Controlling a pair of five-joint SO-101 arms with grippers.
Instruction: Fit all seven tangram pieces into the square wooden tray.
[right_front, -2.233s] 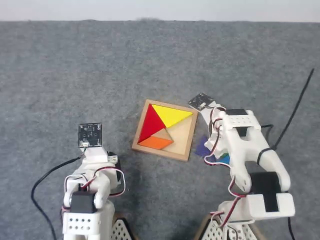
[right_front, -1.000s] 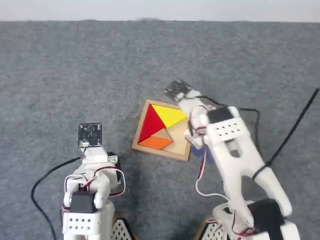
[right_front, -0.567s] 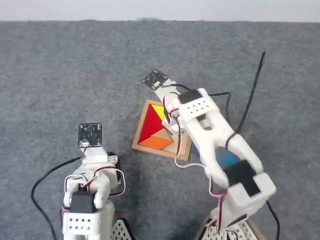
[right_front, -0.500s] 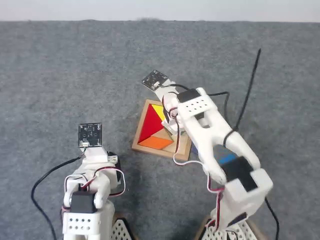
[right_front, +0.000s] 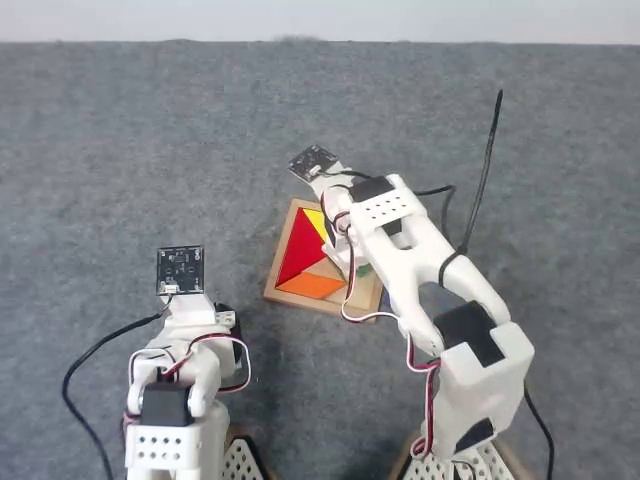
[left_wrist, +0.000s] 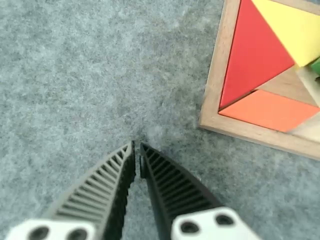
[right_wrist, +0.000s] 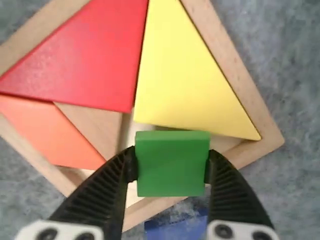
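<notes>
The square wooden tray (right_front: 285, 290) (right_wrist: 250, 125) (left_wrist: 212, 105) lies mid-table holding a red triangle (right_front: 296, 245) (right_wrist: 85, 65) (left_wrist: 252, 52), a yellow triangle (right_front: 316, 221) (right_wrist: 182, 85) (left_wrist: 292, 25) and an orange piece (right_front: 312, 285) (right_wrist: 40, 130) (left_wrist: 272, 110). My right gripper (right_wrist: 171, 162) is shut on a green square piece (right_wrist: 172, 162) (right_front: 362, 269), held just over the tray's bare wood beside the yellow triangle. My left gripper (left_wrist: 137, 147) (right_front: 185, 300) is shut and empty over the carpet, to the left of the tray.
A blue piece (right_wrist: 175, 227) lies on the grey carpet just outside the tray's edge under the right arm. The right arm (right_front: 420, 270) stretches across the tray's right half. Open carpet surrounds the tray on the far and left sides.
The right arm swung left from the loose pieces beside the tray to above the tray, carrying the green square. The left arm has stayed still.
</notes>
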